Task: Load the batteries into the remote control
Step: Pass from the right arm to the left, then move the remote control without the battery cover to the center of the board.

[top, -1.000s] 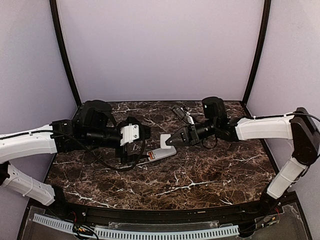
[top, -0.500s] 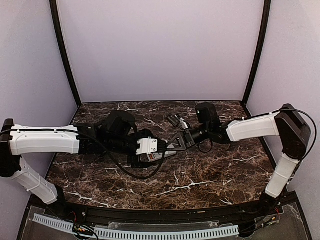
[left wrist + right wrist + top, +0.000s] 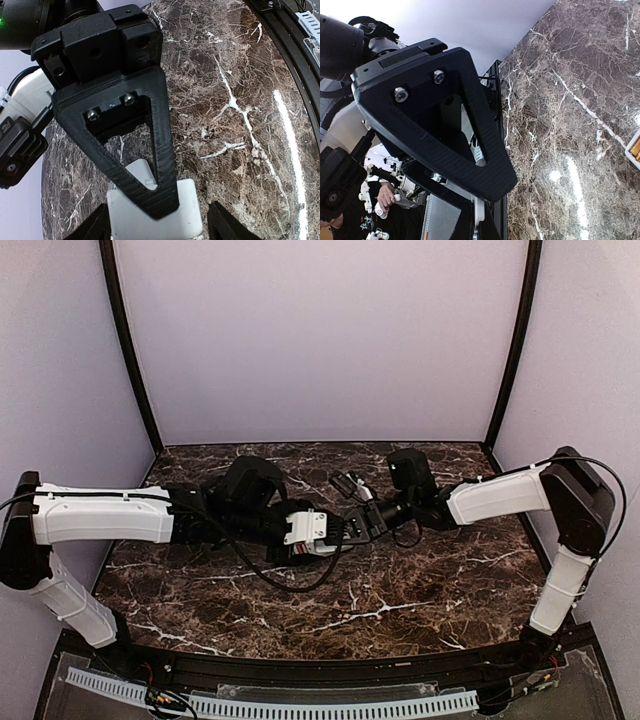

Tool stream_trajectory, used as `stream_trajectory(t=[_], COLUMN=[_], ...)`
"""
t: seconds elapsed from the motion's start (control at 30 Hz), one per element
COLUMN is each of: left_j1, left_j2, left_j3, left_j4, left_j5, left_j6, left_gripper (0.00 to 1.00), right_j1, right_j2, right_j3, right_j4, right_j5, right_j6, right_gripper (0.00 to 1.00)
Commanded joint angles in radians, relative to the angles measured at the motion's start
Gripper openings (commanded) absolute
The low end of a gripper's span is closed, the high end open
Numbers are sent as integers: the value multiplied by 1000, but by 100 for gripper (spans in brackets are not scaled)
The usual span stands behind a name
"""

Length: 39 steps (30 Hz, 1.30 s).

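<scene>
In the top view my left gripper and right gripper meet tip to tip at the table's middle and cover the remote control. In the left wrist view one black finger lies over a flat white slab with rounded corners. I cannot tell whether the slab is the remote's plain back. A smaller white piece with a tab shows through the finger's frame. Dark tips flank the slab on both sides. In the right wrist view orange batteries in a white frame show at the right edge.
The dark marble table has a black frame and lilac walls on three sides. A white ribbed rail runs along the front. The left arm's black cable loops onto the table.
My left arm has moved a little to the right and now covers the remote. My right gripper has sunk a little.
</scene>
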Motion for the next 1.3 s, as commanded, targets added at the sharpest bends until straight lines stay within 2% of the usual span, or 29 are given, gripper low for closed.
stream_trajectory(t=[0.0, 0.13, 0.3, 0.4, 0.47, 0.5, 0.57, 0.7, 0.93, 1.27], left_j1=[-5, -5, -4, 3, 37, 51, 92, 138, 221, 233], left_j2=[9, 10, 2, -1, -10, -18, -27, -14, 71, 212], left_j3=[23, 21, 13, -2, -18, -31, -52, -87, -96, -46], left_j4=[-10, -10, -9, -10, -1, 1, 4, 11, 30, -20], left_j5=[10, 7, 0, -10, 18, 36, 79, 92, 82, 67], left_j6=[-1, -4, -21, -38, -80, -120, -166, -225, -344, -351], left_gripper=[64, 51, 40, 32, 31, 31, 31, 31, 31, 32], right_j1=[7, 7, 4, -5, -24, -39, -79, -137, -148, -148], right_j2=[23, 26, 33, 29, 23, 20, 9, 8, 47, 153], right_j3=[21, 16, 18, 13, 5, 1, -17, -36, -8, 54], right_j4=[44, 45, 54, 71, 81, 89, 104, 81, 62, 94], right_j5=[-19, -19, -21, -25, -18, -14, 8, 80, 119, 100], right_j6=[9, 8, 16, 21, 27, 29, 32, 7, -14, 0], right_gripper=[0, 0, 0, 27, 42, 47, 51, 50, 39, 31])
